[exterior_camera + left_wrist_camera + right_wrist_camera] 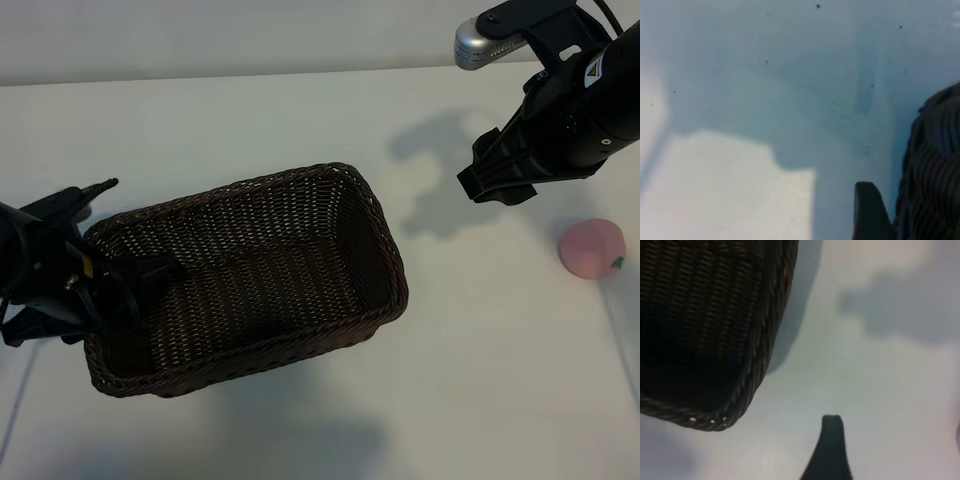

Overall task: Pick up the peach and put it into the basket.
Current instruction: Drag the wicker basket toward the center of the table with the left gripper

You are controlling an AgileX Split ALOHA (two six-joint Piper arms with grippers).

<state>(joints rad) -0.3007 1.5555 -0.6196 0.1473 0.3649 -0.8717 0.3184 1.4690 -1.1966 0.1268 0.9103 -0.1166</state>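
The peach (pixel 592 248) is seen lying on the white surface (pixel 480 380), below and slightly to the right of the right tool (pixel 497 182) in the exterior view, near it but not touched. That tool is held above the surface with its fingers closed and nothing between them. The basket (pixel 385 245) is set to that tool's left, apart from the peach. The left tool (pixel 125 285) is placed at the basket's far end, over the rim; whether the rim is gripped cannot be told.
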